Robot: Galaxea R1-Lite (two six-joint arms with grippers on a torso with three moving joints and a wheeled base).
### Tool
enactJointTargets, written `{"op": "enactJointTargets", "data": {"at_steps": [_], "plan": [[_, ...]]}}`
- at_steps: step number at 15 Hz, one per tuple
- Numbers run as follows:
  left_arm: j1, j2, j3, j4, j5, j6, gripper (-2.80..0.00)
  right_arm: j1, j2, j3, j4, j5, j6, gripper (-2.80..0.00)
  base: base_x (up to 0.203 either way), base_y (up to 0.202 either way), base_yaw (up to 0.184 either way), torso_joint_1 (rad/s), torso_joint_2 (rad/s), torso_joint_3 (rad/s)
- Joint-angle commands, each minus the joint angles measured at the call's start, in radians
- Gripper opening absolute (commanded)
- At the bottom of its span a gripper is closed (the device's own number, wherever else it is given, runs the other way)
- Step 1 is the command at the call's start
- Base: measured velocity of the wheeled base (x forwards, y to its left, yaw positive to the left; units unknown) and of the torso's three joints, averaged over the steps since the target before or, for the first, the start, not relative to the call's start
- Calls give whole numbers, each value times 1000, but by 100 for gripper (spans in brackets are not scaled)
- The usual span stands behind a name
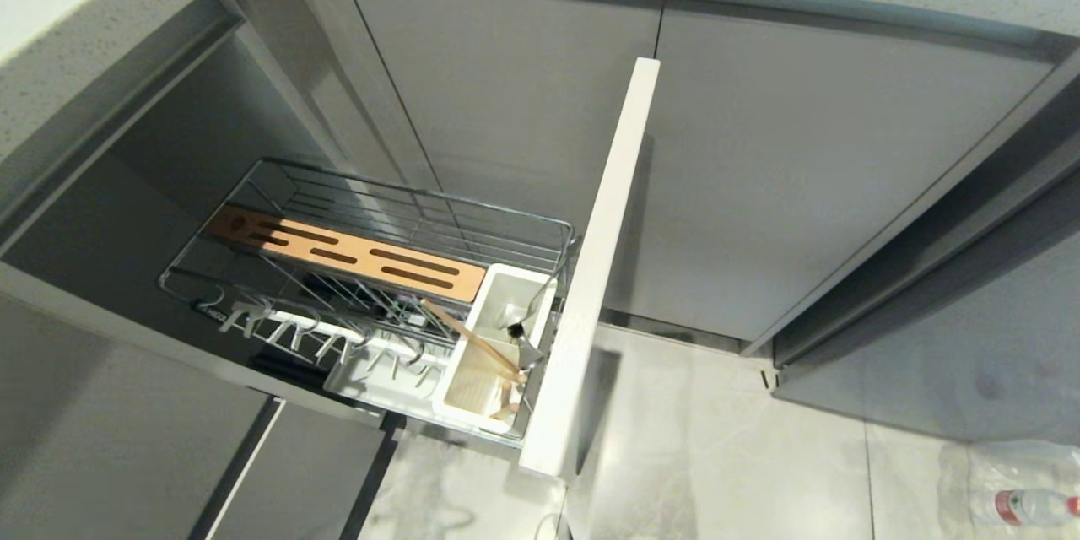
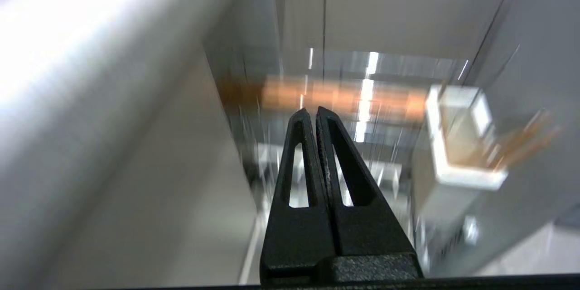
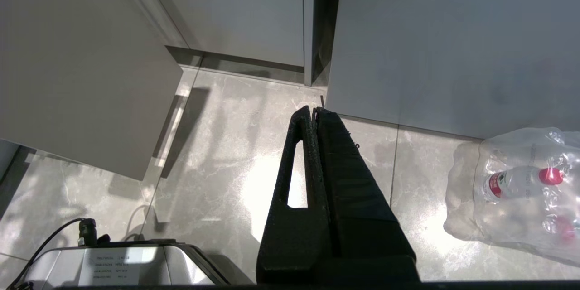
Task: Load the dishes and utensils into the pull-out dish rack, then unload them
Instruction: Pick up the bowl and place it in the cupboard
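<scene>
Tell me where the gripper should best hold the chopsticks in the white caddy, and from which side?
Probably near the upper ends of the chopsticks, coming from above: they lean out over the white caddy, while their lower ends sit inside it.

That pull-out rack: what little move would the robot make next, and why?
Probably open the shut left gripper and ease it toward the chopsticks, which lean in the white caddy of the pull-out dish rack. No dishes show in the rack, and the right gripper hangs shut over the floor.

The chrome pull-out dish rack (image 1: 371,270) stands pulled out; wooden chopsticks (image 1: 472,342) lean in its white caddy (image 1: 498,354).
</scene>
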Motion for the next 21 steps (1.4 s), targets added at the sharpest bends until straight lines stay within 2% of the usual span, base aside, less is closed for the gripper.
{"op": "enactJointTargets", "data": {"at_steps": [1,4,6,7,9,14,15,17,19,21], "plan": [[0,14,-164,80,-21,4,-280,0,0,2,0,0,0,-280,0,0,0,0,0,0],[6,135,-511,252,-85,9,-280,0,0,2,0,0,0,-280,0,0,0,0,0,0],[26,322,-725,306,-89,11,-280,0,0,2,0,0,0,-280,0,0,0,0,0,0],[39,409,-815,324,-68,11,-280,0,0,2,1,0,0,-280,0,0,0,0,0,0],[45,588,-992,355,48,20,-280,0,0,2,0,0,0,-280,0,0,0,0,0,0],[43,954,-1371,377,483,21,-280,0,0,2,1,0,0,-280,0,0,0,0,0,0],[44,1013,-1434,379,580,15,-280,0,0,2,1,0,0,-280,0,0,0,0,0,0],[57,1089,-1506,385,719,9,-280,0,0,2,0,0,0,-280,0,0,0,0,0,0],[120,1131,-1530,401,764,7,-280,0,0,2,0,0,0,-280,0,0,0,0,0,0],[202,1166,-1531,486,758,-18,-280,0,0,2,0,0,0,-280,0,0,0,0,0,0]]}}
